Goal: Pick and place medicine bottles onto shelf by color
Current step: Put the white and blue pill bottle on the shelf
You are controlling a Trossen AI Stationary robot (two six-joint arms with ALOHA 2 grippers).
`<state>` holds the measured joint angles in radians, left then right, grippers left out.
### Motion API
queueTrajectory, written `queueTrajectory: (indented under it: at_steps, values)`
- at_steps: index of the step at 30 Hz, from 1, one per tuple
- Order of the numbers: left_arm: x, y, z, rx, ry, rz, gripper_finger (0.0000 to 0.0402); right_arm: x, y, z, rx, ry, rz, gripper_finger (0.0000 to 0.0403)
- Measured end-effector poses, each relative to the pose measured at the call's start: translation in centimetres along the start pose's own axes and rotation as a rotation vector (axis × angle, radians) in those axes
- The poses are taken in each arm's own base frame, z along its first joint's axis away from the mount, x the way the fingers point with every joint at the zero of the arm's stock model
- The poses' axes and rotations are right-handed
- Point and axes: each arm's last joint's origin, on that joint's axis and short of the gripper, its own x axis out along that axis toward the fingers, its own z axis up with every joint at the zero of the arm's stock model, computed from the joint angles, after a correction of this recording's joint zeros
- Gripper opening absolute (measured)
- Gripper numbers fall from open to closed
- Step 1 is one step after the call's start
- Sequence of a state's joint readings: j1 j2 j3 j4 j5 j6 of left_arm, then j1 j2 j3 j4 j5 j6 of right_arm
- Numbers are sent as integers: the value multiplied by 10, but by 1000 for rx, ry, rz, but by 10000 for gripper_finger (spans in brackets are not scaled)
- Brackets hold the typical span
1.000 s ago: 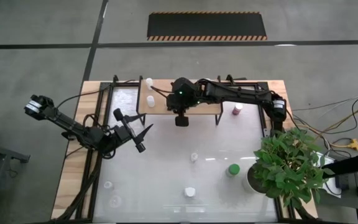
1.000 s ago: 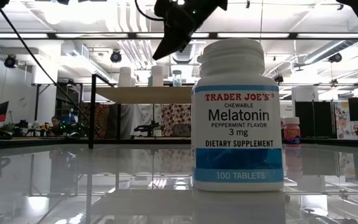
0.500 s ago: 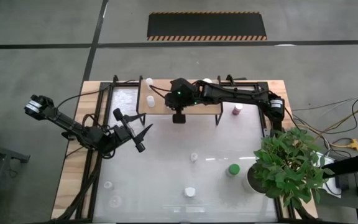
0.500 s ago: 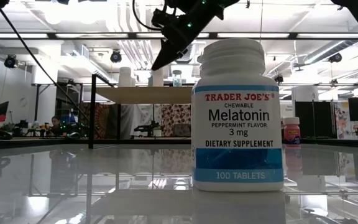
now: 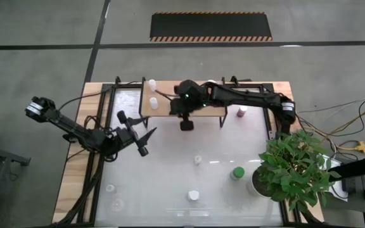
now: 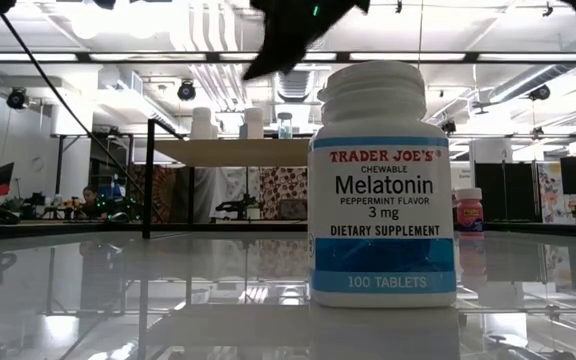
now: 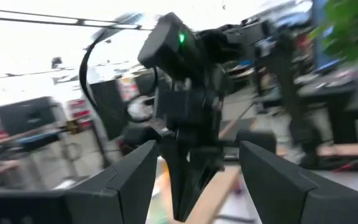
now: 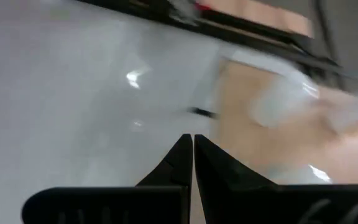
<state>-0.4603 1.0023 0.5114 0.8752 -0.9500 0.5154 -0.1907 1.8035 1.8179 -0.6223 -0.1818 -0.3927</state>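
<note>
The glossy white table (image 5: 170, 164) carries scattered bottles (one green (image 5: 237, 172)), the shelf (image 5: 163, 106) and a plant (image 5: 294, 170).

Both arms were matte black, slim and jointed, trailing looped black cables. The right arm (image 5: 246, 97) carried a small green light; fingers (image 7: 135, 174) were dark, tapered wedges.

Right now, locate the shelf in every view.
High: shelf at far centre, right gripper over its front edge; left gripper waits to its left.
Low: background, left of the melatonin bottle.
Left wrist: probably the blurred tan strip.
Right wrist: blurred tan patch.
Shared landmark: white bottle on it.
</note>
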Motion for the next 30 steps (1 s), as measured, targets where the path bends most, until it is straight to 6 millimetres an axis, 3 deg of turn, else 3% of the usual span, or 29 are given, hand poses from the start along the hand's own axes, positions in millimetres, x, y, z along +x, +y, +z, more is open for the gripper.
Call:
queueTrajectory:
  at_steps: [6, 12, 15, 24, 30]
  values:
    - [6, -22, -3, -221, -74, -262, 212, -11, 54, 4, -113, -4, 148, 9]
    - [18, -53, 1, -306, -55, -303, 212, -28, 91, 3, -184, -37, 208, 9]
    - [23, -72, -1, -290, -33, -325, 212, -25, 108, -10, -199, -22, 241, 9]
    - [35, -112, -9, -247, 7, -359, 212, -18, 146, -48, -235, 13, 313, 9]
    - [39, -122, -9, -246, 9, -364, 212, -34, 161, -46, -223, -5, 342, 9]
